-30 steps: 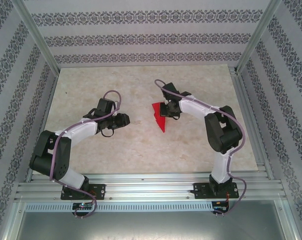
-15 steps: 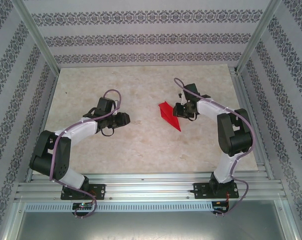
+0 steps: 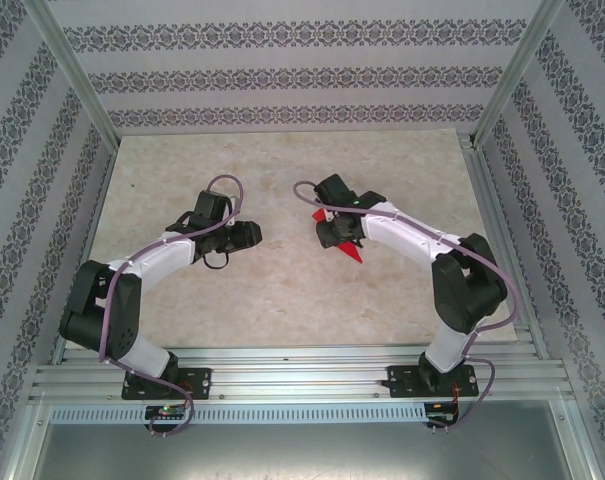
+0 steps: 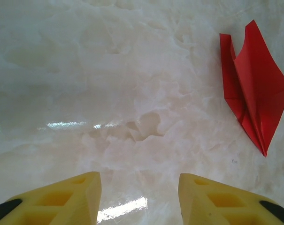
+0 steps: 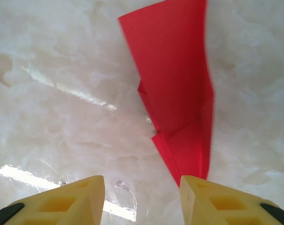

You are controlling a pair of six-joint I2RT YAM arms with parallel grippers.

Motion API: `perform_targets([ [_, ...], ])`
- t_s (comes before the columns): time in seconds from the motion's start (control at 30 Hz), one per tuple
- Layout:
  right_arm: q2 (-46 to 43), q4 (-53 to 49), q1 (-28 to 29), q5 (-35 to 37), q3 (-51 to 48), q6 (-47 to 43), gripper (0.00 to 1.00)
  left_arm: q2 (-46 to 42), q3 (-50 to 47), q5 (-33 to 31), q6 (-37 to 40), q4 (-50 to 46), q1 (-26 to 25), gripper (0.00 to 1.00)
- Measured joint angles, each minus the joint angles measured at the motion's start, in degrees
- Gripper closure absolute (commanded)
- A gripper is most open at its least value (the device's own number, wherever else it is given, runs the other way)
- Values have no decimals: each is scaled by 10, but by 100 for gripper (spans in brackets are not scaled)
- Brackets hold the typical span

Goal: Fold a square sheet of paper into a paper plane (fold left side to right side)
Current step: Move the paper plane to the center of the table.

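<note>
The right arm has swung back left, and the right fingers [image 5: 71,199] now hang spread apart over the paper plane [image 5: 177,89], its red nose reaching in beside one of them. Nothing is clamped. The plane lies on the counter [image 3: 282,290], mid-counter, already a creased dart. The left fingers [image 4: 62,197] are apart too, hovering off to the side with the plane ahead of them. Folding looks unfinished; the paper's two sides still stand open.
</note>
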Motion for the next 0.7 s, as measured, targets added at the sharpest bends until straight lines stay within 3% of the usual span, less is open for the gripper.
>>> perform_targets([
  [0.27,101,-37,15,63,38,-25,50,0,0,-2,0,0,0,51],
  [0.7,140,-42,3,87,57,-40,48,0,0,-2,0,0,0,50],
])
